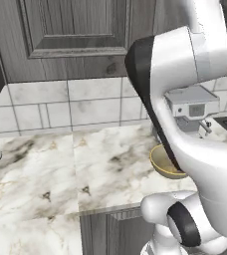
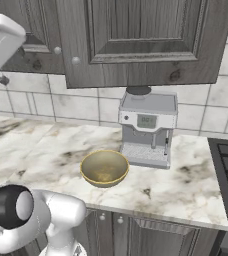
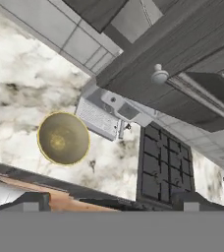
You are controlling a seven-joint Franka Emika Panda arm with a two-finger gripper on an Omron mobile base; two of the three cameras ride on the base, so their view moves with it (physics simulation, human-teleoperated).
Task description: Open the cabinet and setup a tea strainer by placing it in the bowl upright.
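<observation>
Empty bowl (image 2: pixel 104 167) beside coffee machine (image 2: pixel 147 129), under cabinet (image 2: pixel 136 40)

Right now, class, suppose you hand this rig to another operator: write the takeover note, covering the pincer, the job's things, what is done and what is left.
Pincer: open, holding nothing, up near the cabinet.
Cabinet: the door with the knob looks partly swung out, in front of its neighbour.
Bowl: empty, on the counter just in front of the coffee machine.
Done: door apparently started.
Left: open it fully, fetch the tea strainer, stand it upright in the bowl.
</observation>
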